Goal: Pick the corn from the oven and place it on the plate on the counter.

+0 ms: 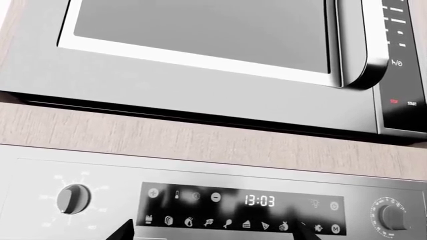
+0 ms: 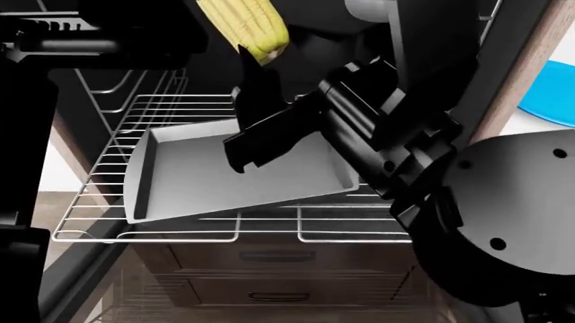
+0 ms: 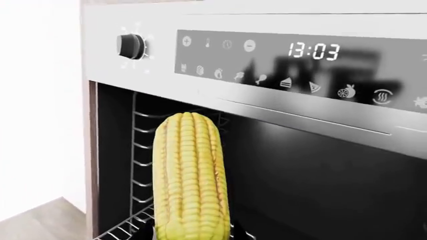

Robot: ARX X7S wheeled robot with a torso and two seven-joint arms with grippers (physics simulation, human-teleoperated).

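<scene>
Closest to my head camera, the rounded grey and black shoulder of my right arm [image 2: 503, 222] fills the lower right corner, with its black links running up and left across the scene.

Behind it is the oven [image 2: 134, 101], a black-walled cavity with wire guides down its side. A silver wire rack [image 2: 215, 225] is pulled out toward me, and a grey metal tray [image 2: 215, 171] sits on it at a slant. Above the cavity, in the right wrist camera, I see the oven's steel control panel [image 3: 267, 55], its display reading 13:03, and a round knob [image 3: 131, 46] at one end. My left wrist camera looks at that same panel and, above it, a steel microwave [image 1: 200, 45] set in a pale wood surround.

At the far right edge of my head view a slice of the blue plate [image 2: 553, 91] shows on the white counter [image 2: 539, 124].

My right gripper [image 2: 260, 67] holds the corn [image 2: 244, 23] upright above the tray, well clear of it, with the black fingers closed on its lower end and the cob rising out beyond the fingertips. In the right wrist view the yellow cob stands in front of the open oven cavity.

Of my left gripper [image 1: 213, 232] I see only two dark fingertips, set apart with nothing between them.
</scene>
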